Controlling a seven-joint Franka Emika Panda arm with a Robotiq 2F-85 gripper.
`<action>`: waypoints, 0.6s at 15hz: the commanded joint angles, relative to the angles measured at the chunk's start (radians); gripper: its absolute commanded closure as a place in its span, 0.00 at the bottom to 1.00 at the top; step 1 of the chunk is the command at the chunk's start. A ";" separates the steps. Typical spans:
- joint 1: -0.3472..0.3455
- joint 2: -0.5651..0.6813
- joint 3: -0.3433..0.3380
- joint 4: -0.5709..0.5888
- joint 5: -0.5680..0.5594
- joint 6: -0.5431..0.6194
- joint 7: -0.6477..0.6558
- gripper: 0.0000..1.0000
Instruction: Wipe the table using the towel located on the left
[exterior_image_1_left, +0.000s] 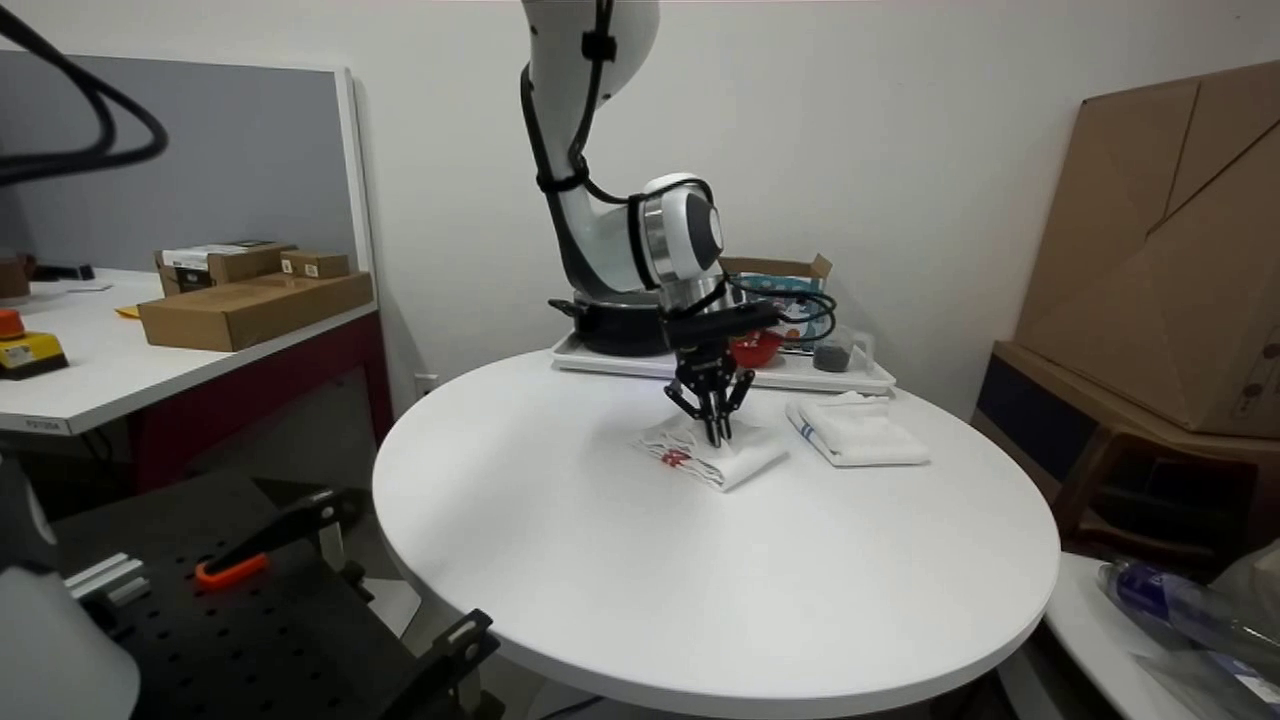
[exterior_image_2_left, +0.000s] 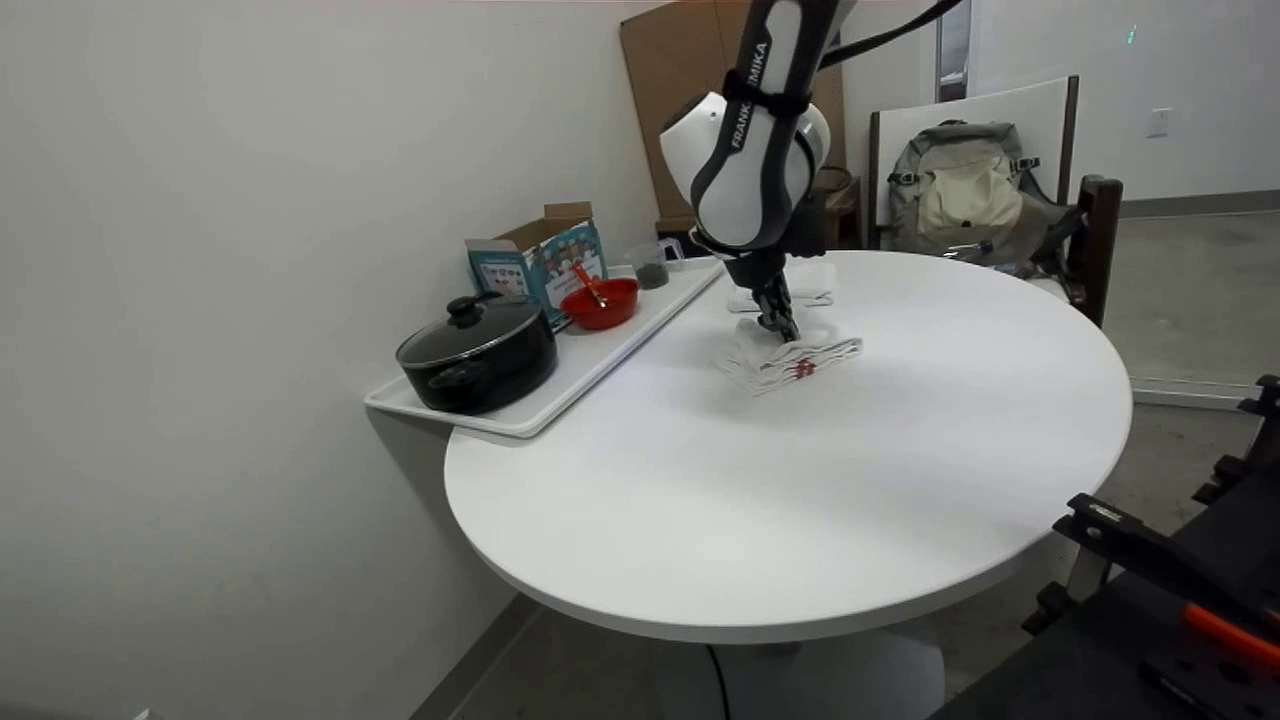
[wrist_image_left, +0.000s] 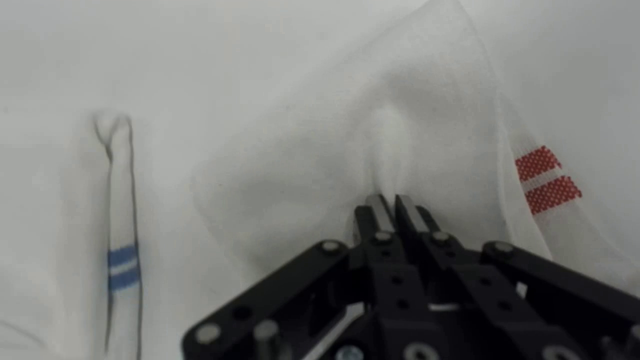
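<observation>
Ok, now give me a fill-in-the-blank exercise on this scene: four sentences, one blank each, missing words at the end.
1. The gripper is shut on the towel that is striped in ____.
2. The neatly folded cloth beside it is striped in ____.
3. The lidded pot on the white tray is coloured ____.
4. Counting the towel, the cloths on the table number ____.

Missing words, in order: red; blue; black; two.

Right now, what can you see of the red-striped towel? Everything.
The towel is thin, white, woven-looking fabric with two red bands at one edge, loosely folded and rumpled. It lies on the round table, apart from the blue-striped cloth beside it. The gripper pinches up a ridge near the towel's middle from above; the underside is hidden.
</observation>
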 joint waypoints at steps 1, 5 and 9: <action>0.054 0.031 0.033 0.084 0.000 -0.040 -0.003 0.93; 0.107 0.022 0.080 0.086 0.002 -0.026 -0.010 0.93; 0.152 0.014 0.125 0.045 -0.003 -0.009 -0.022 0.93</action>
